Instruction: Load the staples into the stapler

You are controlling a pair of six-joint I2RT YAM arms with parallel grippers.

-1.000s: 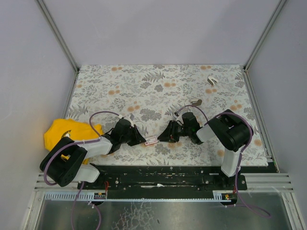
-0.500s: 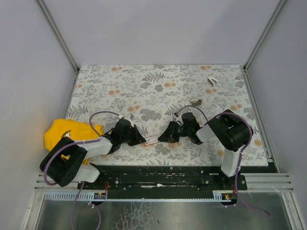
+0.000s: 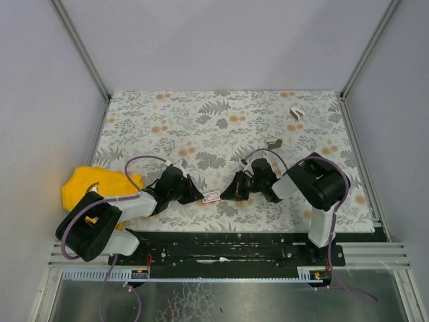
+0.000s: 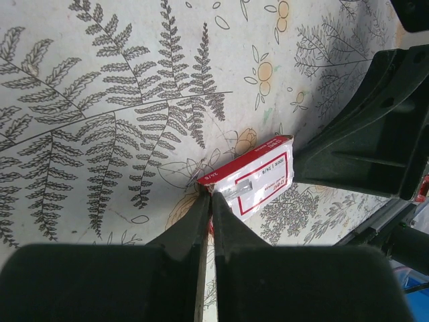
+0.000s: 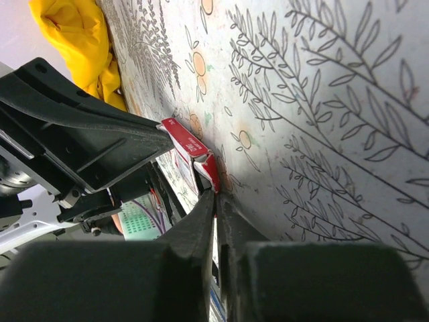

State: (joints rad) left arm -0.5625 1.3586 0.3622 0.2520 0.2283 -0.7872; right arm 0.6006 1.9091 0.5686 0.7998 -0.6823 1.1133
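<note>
Grey panel walls (image 3: pixel 221 40) enclose a desk covered with a fern-and-flower mat (image 3: pixel 228 121). Both arms reach low toward the desk's near edge, about midway between its left and right edges. The staples (image 4: pixel 251 178), a small red-and-white carton, sit there between the two claws. The left gripper (image 4: pixel 209 201) is pinched fully shut on the carton's left end, its fingertips meeting on a thin corner. The right gripper (image 5: pixel 216 198) shows only a narrow slit between its fingers, with the carton's opposite end right at the tips. It looks clamped there, though firmness cannot be judged. Judgement: an opposed end-to-end hold like this suits anchoring the sleeve on one side while the other side draws the inner tray out. That would explain why both claws are tilted and face each other. Whether the carton rests on the mat or is slightly lifted cannot be told. A yellow cloth (image 3: pixel 90 184) lies at the left edge, clear of the work. A small white V-shaped piece (image 3: pixel 295 114) sits near the far right corner, well apart. Another small pale item (image 3: pixel 273 143) lies just beyond the right arm and is too small to identify. No stapler is clearly recognisable, so loading looks some way off.
</note>
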